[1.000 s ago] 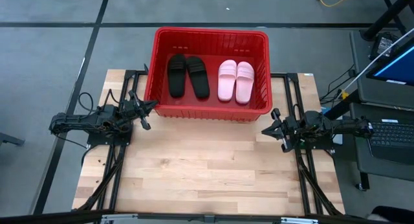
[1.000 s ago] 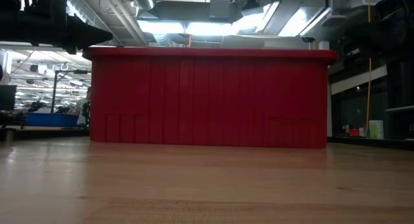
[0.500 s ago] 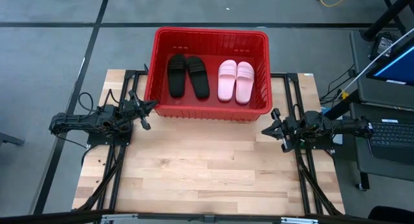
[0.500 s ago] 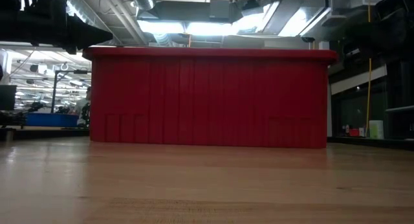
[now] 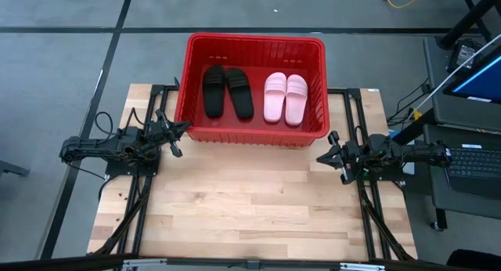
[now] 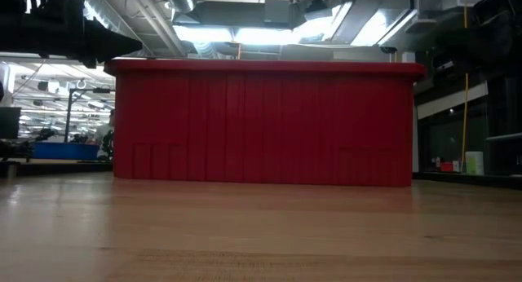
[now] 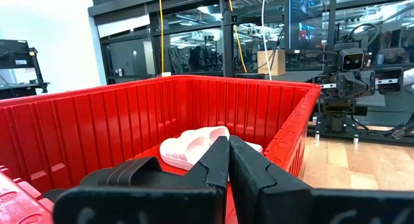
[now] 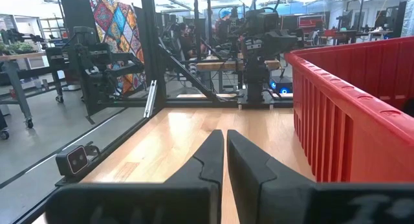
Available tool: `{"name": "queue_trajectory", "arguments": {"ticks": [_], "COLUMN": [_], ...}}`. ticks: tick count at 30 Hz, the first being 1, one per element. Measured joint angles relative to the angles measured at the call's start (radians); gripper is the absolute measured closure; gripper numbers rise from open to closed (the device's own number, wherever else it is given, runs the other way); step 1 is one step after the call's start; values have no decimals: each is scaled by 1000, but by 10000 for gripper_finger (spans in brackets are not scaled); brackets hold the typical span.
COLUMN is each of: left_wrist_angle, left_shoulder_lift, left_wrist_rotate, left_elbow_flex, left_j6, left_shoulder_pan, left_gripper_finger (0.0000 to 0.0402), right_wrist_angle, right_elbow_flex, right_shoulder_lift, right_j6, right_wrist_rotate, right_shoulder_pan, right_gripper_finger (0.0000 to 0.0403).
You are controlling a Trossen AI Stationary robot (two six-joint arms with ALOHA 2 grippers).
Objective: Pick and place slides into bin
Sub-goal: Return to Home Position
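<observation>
The left gripper [image 7: 228,146] hangs well above the table's left edge, just beside the bin's near left corner. Its fingers are pressed together and hold nothing. Its wrist camera looks over the rim into the bin.

The bin [image 5: 255,41] stands at the far middle of the table [image 5: 250,208] and reaches past the far edge. All four slides lie flat inside it:
- The two black slides [image 5: 214,91] lie side by side in the left half.
- The two pink slides [image 5: 275,96] lie side by side in the right half, touching each other.

In the low view the bin's front wall hides every slide.

The right gripper [image 8: 225,141] hangs well above the table's right edge, near the bin's near right corner. Its fingers are closed to a hairline gap and hold nothing. The bin's side wall runs just beside its line of sight.

Right of the table, a keyboard [image 5: 475,163] and a lit screen [image 5: 479,74] sit on a desk
</observation>
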Motion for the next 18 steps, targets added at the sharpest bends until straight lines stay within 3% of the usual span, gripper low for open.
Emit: {"name": "queue_trajectory", "arguments": {"ticks": [18], "left_wrist_angle": [0], "left_shoulder_lift": [0], "left_wrist_rotate": [0], "left_elbow_flex": [0], "left_j6": [0], "left_shoulder_pan": [0], "left_gripper_finger": [395], "right_wrist_angle": [0], "right_elbow_flex": [0], "right_shoulder_lift": [0], "right_j6": [1], "right_wrist_rotate": [0], "right_shoulder_pan": [0], "right_gripper_finger": [379]}}
